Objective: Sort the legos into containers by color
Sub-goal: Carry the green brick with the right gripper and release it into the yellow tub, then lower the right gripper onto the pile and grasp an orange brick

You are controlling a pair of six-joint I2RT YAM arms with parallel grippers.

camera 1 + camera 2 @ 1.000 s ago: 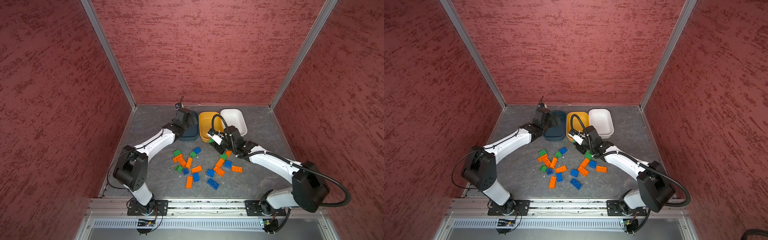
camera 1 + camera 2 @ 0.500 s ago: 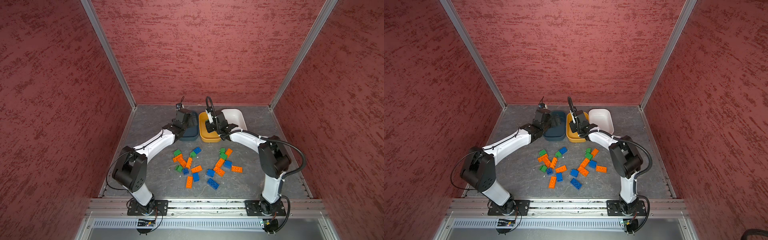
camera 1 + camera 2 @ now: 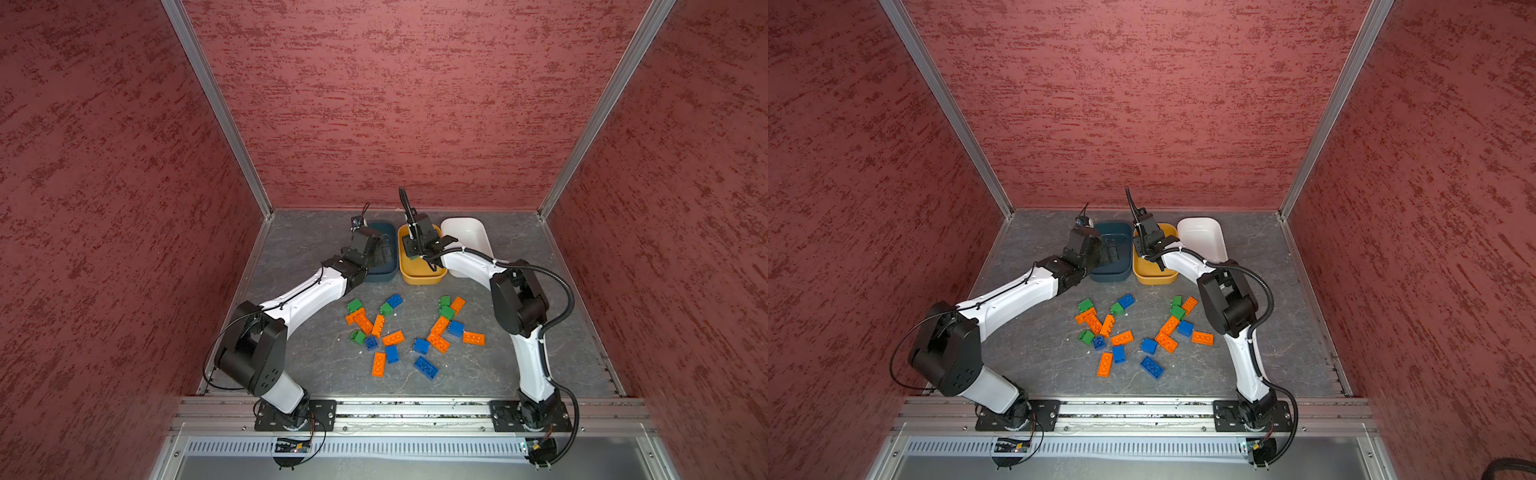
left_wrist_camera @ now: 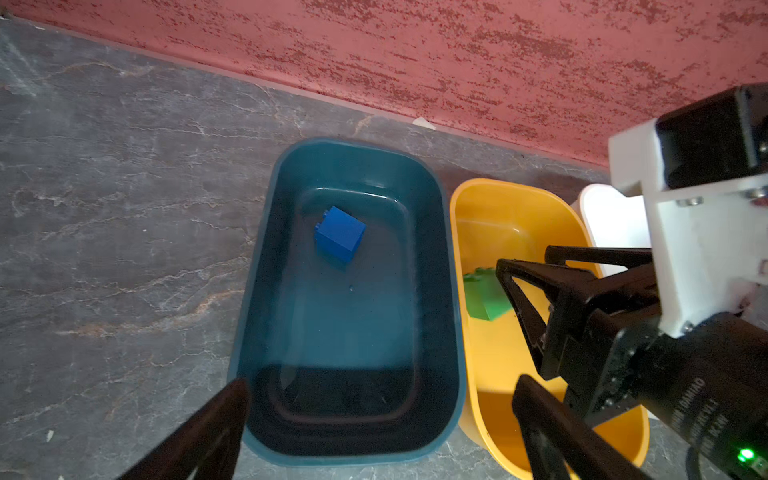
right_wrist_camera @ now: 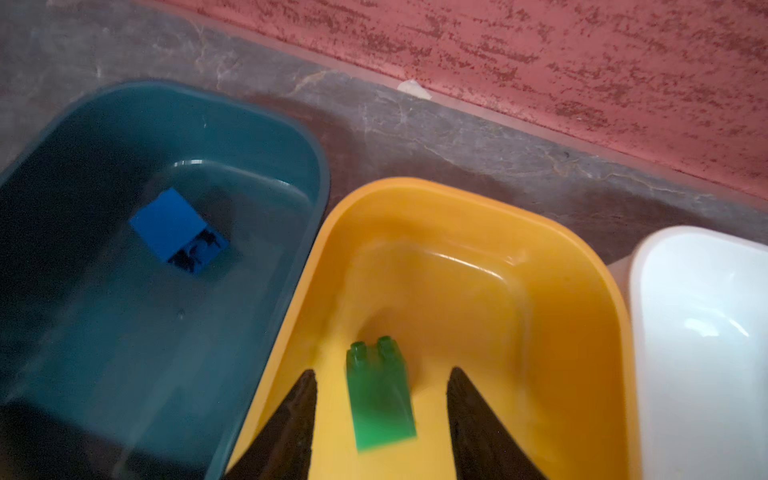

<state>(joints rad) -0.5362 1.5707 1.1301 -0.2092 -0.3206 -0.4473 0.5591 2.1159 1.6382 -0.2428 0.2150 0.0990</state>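
Observation:
My right gripper hangs open over the mustard yellow container. A green lego lies blurred between its fingers, clear of both, inside that tub. It also shows in the left wrist view as the green lego. My left gripper stands wide open and empty above the dark teal container. One blue lego lies on its side in that tub. In both top views the white container sits right of the yellow one. Several blue, green and orange legos lie scattered on the grey floor.
The three tubs stand side by side against the red back wall. Red walls and metal corner posts close in the sides. Both arm bases sit on the front rail. The loose pile lies between the two arms, nearer the front than the tubs.
My right arm swung from the loose pile back over the yellow tub and its jaws opened, letting the green lego go. The left arm drew back slightly toward the front.

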